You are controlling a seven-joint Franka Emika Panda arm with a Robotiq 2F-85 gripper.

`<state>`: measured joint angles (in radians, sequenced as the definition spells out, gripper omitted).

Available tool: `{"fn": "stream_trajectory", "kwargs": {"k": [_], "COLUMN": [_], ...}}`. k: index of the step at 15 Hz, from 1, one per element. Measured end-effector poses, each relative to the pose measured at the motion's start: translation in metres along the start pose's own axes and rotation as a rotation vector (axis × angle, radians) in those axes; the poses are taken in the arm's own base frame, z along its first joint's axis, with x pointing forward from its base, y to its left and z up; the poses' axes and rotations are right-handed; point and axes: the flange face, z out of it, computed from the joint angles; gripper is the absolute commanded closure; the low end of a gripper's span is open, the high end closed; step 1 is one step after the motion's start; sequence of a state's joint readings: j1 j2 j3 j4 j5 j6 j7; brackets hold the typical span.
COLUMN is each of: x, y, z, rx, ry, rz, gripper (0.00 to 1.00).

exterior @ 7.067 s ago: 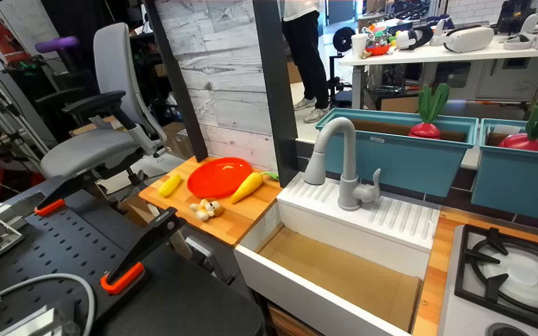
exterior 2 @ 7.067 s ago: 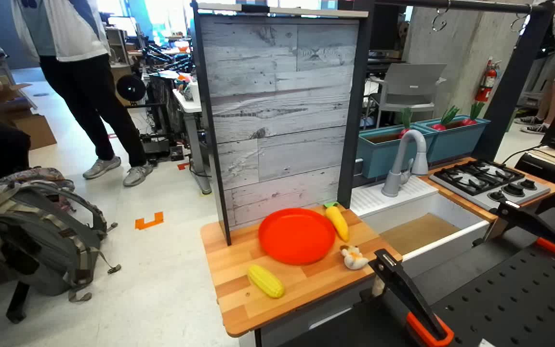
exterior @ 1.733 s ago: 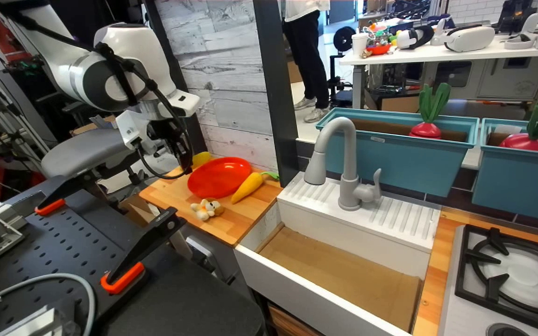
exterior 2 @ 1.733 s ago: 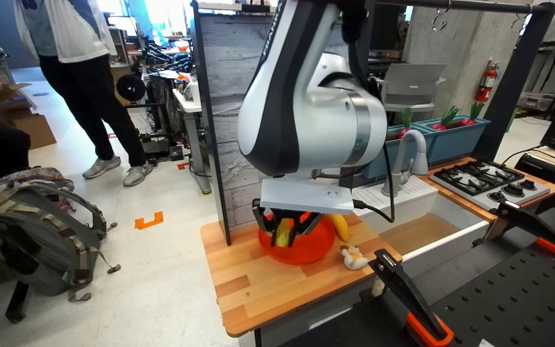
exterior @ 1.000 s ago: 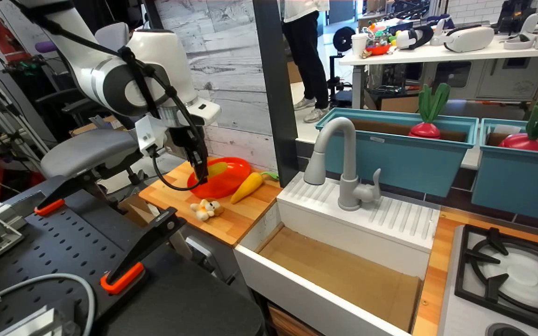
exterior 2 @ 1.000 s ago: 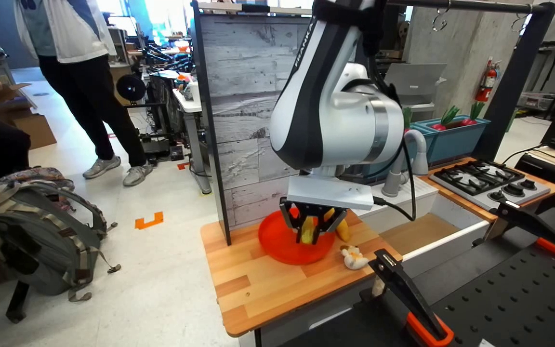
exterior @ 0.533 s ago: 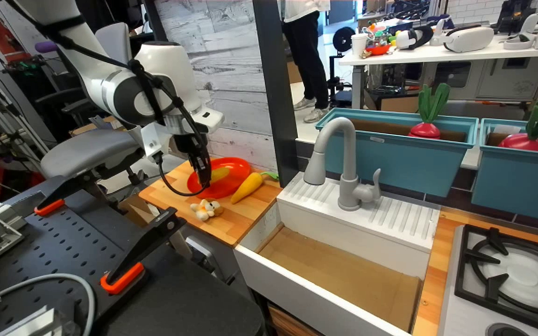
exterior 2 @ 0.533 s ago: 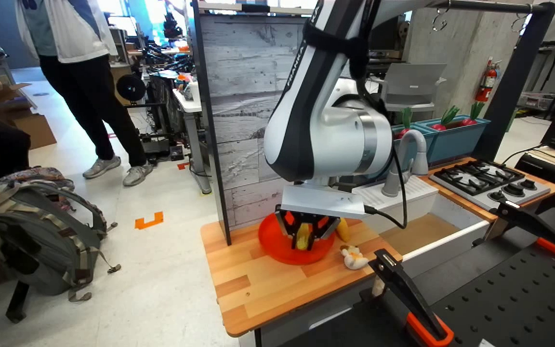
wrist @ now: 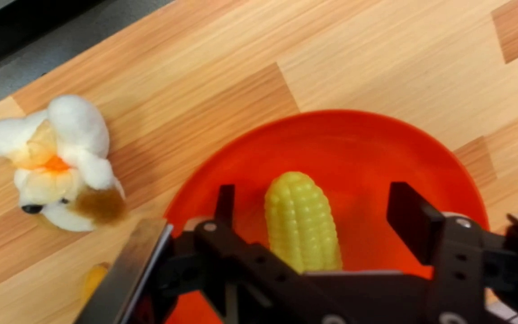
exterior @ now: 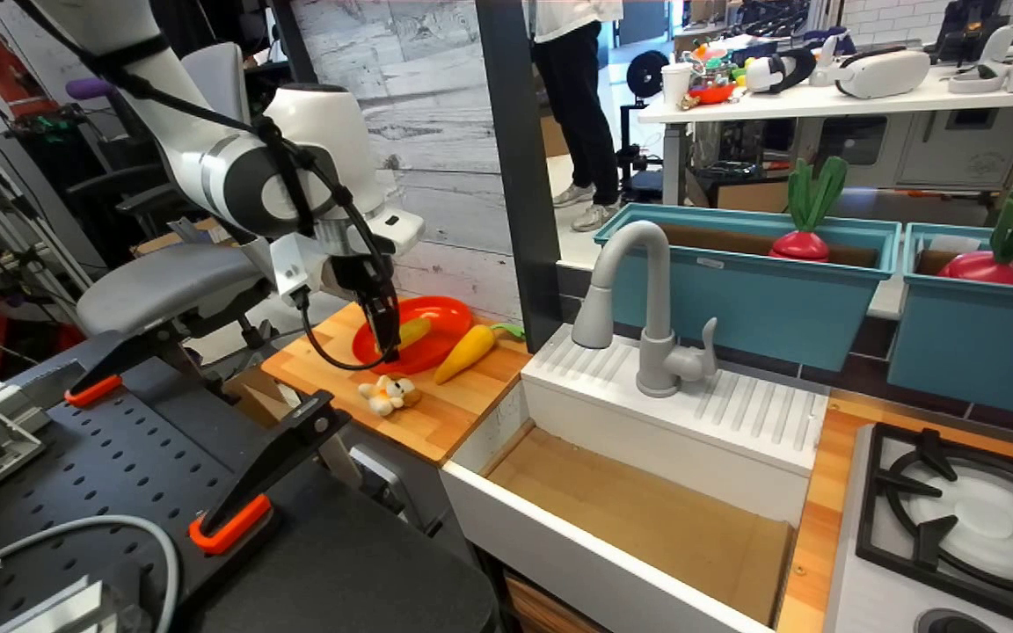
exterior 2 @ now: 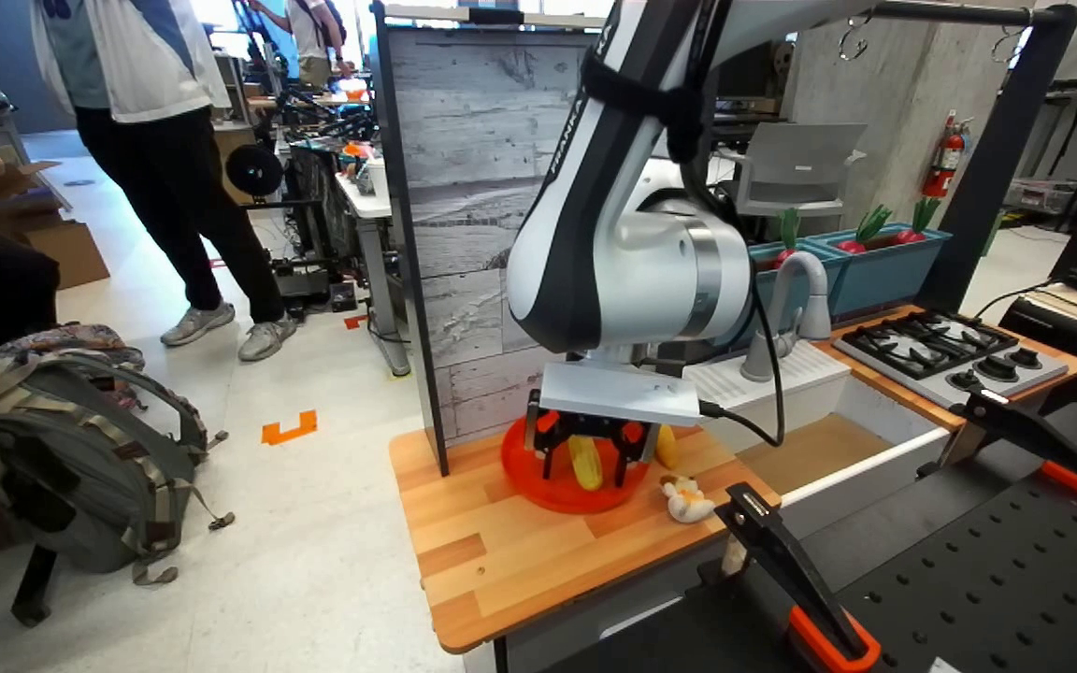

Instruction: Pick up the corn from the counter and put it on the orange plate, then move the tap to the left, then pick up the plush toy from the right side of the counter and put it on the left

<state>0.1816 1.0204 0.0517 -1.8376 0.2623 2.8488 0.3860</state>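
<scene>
Counter offers bare wood out to its rounded corner in an exterior view. One tap stands upright past its edge. One plate lies within the edges. One hand, spread wide, straddles the corn with room on both sides. One carrot lies just beside the plate, one corn on it, one plush toy near the edge.

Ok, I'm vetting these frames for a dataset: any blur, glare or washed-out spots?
Wrist view: the corn shows clear kernels, the yellow carrot looks blurred, the gripper looks dark and soft-edged, and the orange plate carries only a soft sheen; in an exterior view, a bright background patch is washed out.
</scene>
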Motion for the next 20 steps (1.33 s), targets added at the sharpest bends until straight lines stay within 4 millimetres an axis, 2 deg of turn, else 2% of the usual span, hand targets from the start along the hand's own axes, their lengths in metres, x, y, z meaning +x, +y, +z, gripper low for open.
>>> {"fn": "stream_trajectory", "kwargs": {"k": [6,8,11,14,16,20], "x": [0.001,-0.002,-0.012,-0.028,-0.036,-0.035], "y": [-0.002,-0.002,0.008,0.028,0.05,0.097], "z": [-0.009,-0.021,-0.051,-0.084,-0.106,-0.152], "rx": [0.005,0.006,-0.004,-0.022,-0.05,-0.122], "ry": [0.008,0.011,0.015,0.016,0.018,0.028], "rz": [-0.002,-0.004,-0.005,-0.005,-0.002,-0.034], "gripper": [0.0,0.0,0.0,0.0,0.0,0.0]}}
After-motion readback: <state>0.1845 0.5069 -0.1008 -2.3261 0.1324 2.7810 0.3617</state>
